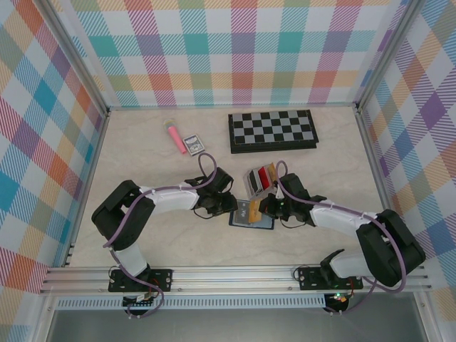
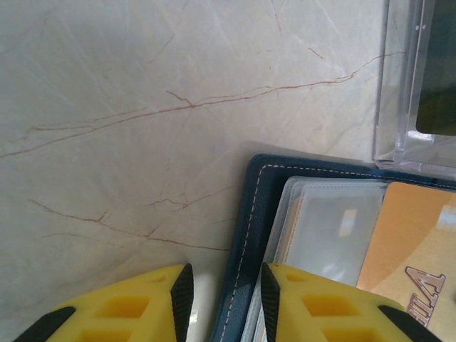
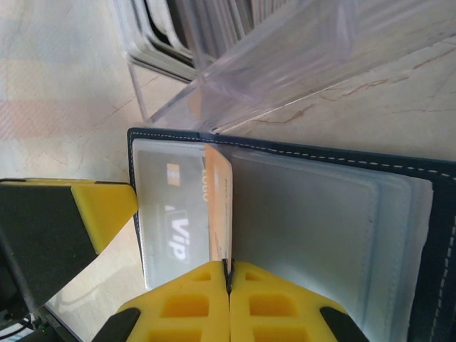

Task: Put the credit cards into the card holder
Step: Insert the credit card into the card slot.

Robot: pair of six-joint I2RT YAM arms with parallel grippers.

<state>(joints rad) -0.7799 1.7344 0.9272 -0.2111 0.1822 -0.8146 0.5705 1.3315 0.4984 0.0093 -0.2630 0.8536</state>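
The card holder lies open and flat on the marble-patterned tabletop, near the front edge and between the two arms. Its navy stitched border frames clear inner pockets.

The right arm's fingers are closed tight on the lower edge of an orange card. In the right wrist view the card stands nearly on edge over the holder's middle, between the left and right pocket panels, and its far end reaches up toward the holder's top border. A pale card printed "Vip" sits inside the left pocket, just beside the held one. From above, the orange card lies across the holder's centre, and the right arm's fingers are at its right side.

The left arm's fingers stand partly apart and straddle the holder's left border. One finger is over the bare tabletop and the other over the holder's pockets. A strip of tabletop shows between the outer finger and the stitched edge, so they are not clamped on it. In this view the orange card shows at the right, over the pockets.

A clear stand holding red, dark and white cards sits just behind the holder, close to its far edge.
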